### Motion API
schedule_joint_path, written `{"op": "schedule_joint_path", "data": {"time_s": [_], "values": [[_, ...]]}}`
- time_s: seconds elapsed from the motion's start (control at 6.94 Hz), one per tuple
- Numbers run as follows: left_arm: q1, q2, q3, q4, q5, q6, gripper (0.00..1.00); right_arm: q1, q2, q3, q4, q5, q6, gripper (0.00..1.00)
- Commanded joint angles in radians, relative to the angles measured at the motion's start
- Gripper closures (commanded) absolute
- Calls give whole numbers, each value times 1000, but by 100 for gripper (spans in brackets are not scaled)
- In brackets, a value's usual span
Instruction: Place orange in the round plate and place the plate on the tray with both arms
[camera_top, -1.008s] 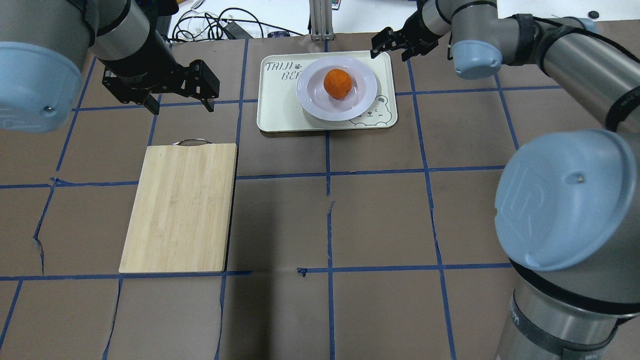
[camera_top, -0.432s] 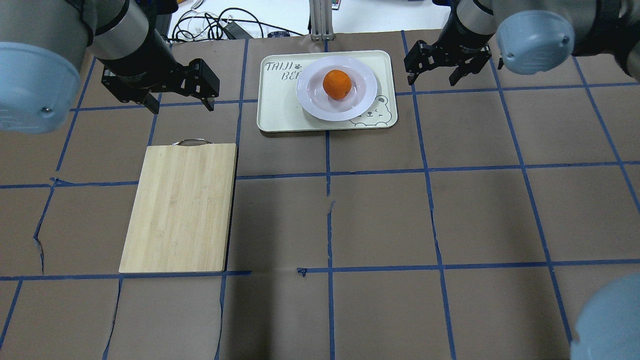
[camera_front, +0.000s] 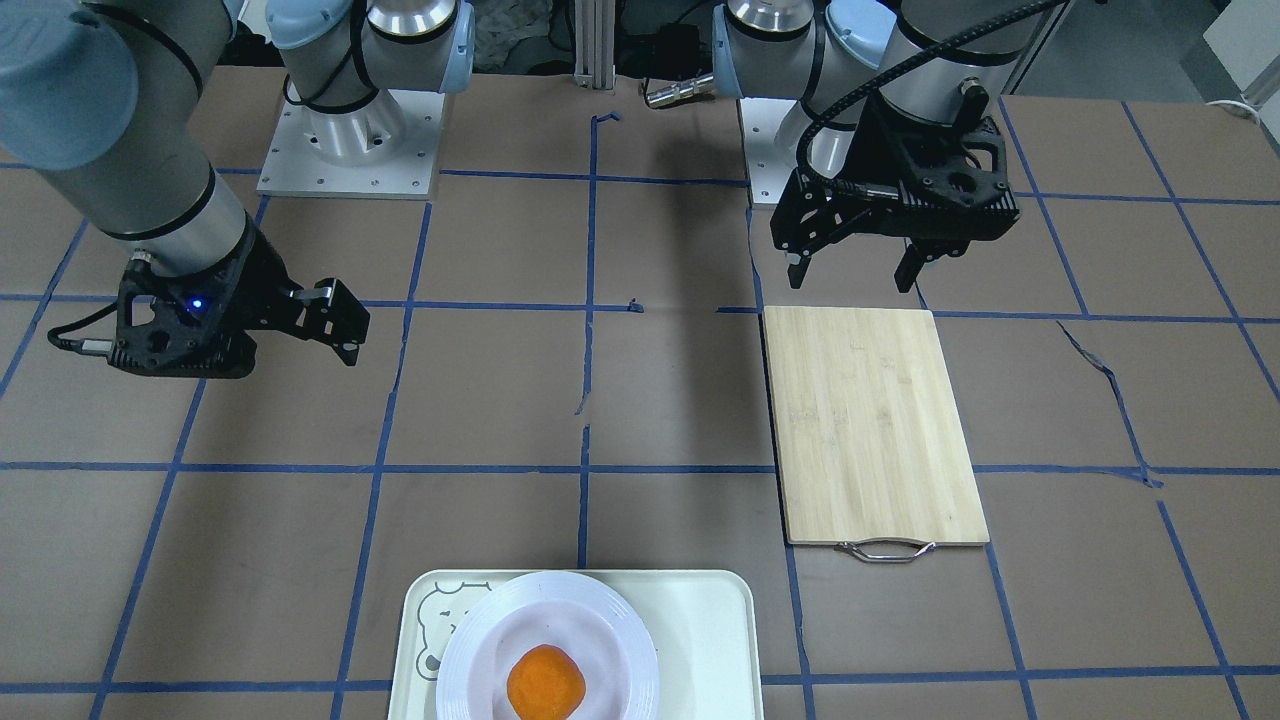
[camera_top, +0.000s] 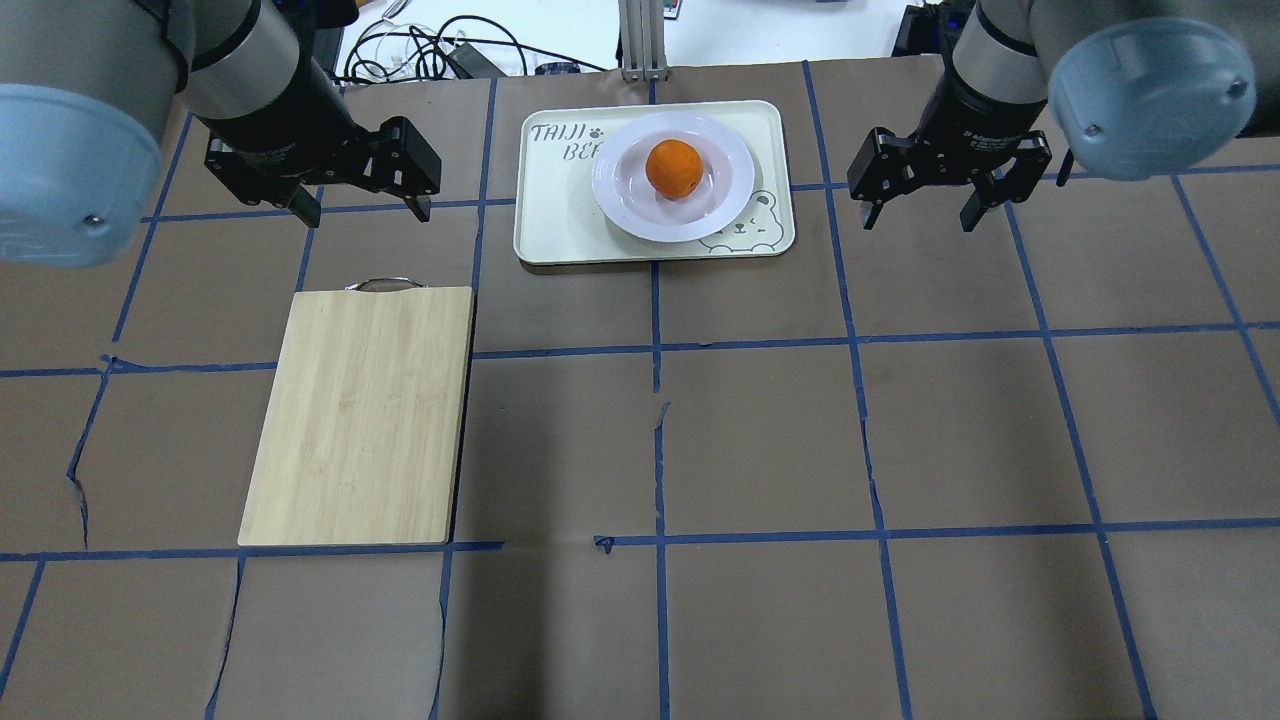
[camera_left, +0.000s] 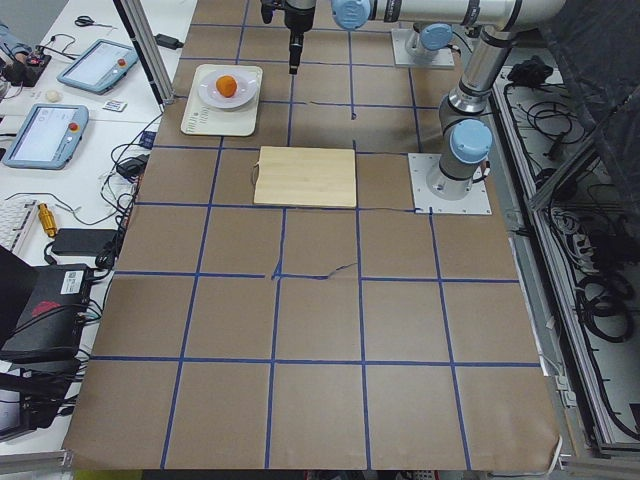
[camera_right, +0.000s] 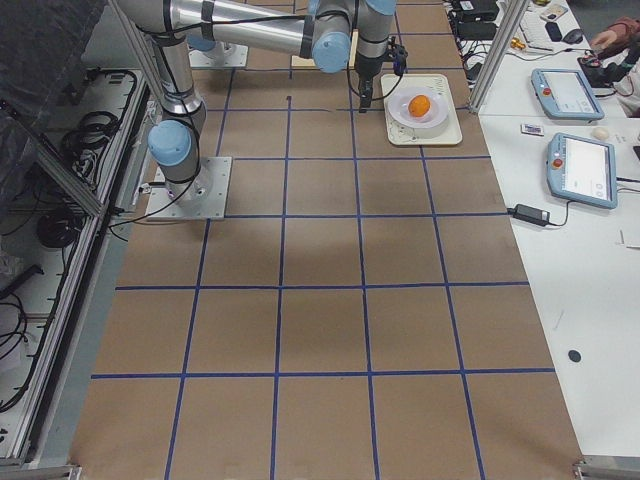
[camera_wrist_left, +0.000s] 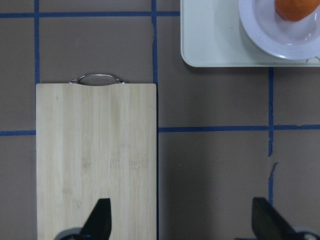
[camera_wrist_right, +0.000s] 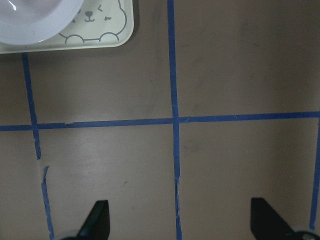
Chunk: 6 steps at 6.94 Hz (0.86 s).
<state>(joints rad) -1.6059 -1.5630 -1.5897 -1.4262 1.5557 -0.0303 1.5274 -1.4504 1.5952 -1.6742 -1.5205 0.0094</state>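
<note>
The orange (camera_top: 673, 168) lies in the sunken centre of the white round plate (camera_top: 735, 185), and the plate rests on the cream tray (camera_top: 555, 215) at the far middle of the table. Both grippers hang open and empty, apart from the tray. My left gripper (camera_top: 367, 212) hovers left of the tray, over the cutting board's right edge. To the right of the tray my right gripper (camera_top: 918, 222) hovers above bare table. The right wrist view holds only the tray's bear corner (camera_wrist_right: 100, 30) and a piece of plate rim (camera_wrist_right: 35, 25).
A bamboo cutting board (camera_top: 360, 415) with a metal handle lies on the left half of the table. Brown paper with blue tape lines covers the table (camera_top: 760, 440). Cables and tablets lie on a white bench (camera_left: 60, 130) beyond the far edge.
My right gripper has swung from behind the tray's far right corner to the right of the tray and nearer the robot. The left gripper, plate and orange have stayed put.
</note>
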Motion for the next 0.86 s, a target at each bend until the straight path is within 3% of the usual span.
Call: {"op": "schedule_joint_path", "data": {"time_s": [0.0,0.72], "values": [[-2,-3,4,0,-2,0,0,4,-70,0,149,-18,26,0],[-8,0,5,4,0,0,0,4,-82,-6,153,-13,23,0]]}}
